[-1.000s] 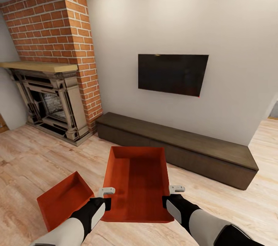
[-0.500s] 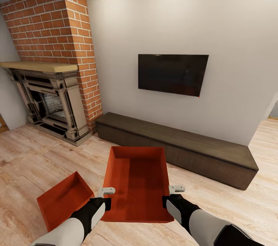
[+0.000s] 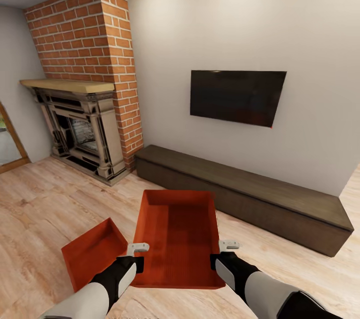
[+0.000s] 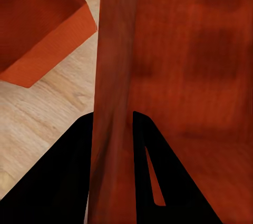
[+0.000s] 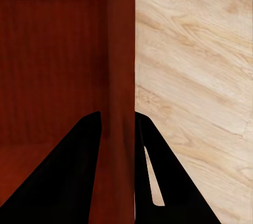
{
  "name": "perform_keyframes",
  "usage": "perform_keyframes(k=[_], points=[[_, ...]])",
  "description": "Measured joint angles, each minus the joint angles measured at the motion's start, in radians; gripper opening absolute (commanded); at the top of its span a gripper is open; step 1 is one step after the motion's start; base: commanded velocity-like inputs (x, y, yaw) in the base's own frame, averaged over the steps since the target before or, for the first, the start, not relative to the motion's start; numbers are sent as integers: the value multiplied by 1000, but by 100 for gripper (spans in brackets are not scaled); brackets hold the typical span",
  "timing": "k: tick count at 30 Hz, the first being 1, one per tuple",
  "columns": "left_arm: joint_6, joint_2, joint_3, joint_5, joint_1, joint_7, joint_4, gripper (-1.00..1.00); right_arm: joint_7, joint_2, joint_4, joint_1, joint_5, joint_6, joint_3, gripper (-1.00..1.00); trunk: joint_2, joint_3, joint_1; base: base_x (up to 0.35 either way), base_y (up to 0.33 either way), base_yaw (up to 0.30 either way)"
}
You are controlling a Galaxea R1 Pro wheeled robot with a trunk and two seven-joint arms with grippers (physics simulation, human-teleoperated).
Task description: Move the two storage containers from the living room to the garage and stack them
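In the head view I hold one orange-red storage container (image 3: 177, 239) out in front of me, above the living room's light wood floor (image 3: 45, 204). My left gripper (image 3: 136, 254) is shut on its left wall and my right gripper (image 3: 226, 251) on its right wall. The left wrist view has that wall (image 4: 113, 76) pinched between the black fingers of the left gripper (image 4: 113, 124). In the right wrist view the opposite wall (image 5: 121, 66) sits inside the right gripper (image 5: 117, 124). The other storage container (image 3: 92, 254) lies on the planks at my lower left and appears again as the second bin (image 4: 37, 29).
A red brick fireplace (image 3: 82, 124) stands at the left. A black TV (image 3: 237, 96) hangs on the pale wall over a long low dark-brown cabinet (image 3: 245, 194). A framed glass door (image 3: 7, 141) edges in at far left. Wood planks (image 5: 195, 76) lie below the right arm.
The whole picture has shifted right, so the camera has turned left; the door at far left has come into view. The held container keeps its place between my grippers.
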Motion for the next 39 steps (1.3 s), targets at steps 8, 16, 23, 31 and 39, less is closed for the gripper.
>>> perform_keyframes(k=[8, 16, 23, 31, 39], points=[[-1, 0, 0, 0, 0, 0, 0, -100, 0, 0, 0, 0, -1, -1, 1, -100, 0, 0, 0, 0, 0, 286], [0, 0, 0, 0, 0, 0, 0, -100, 0, 0, 0, 0, 0, -1, 0, -100, 0, 0, 0, 0, 0, 286], [0, 0, 0, 0, 0, 0, 0, -100, 0, 0, 0, 0, 0, 0, 0, -100, 0, 0, 0, 0, 0, 286], [0, 0, 0, 0, 0, -1, 0, -100, 0, 1, 1, 0, 1, -1, 0, -100, 0, 0, 0, 0, 0, 286], [-1, 1, 0, 0, 0, -1, 0, -100, 0, 1, 1, 0, 1, -2, 0, -100, 0, 0, 0, 0, 0, 286]])
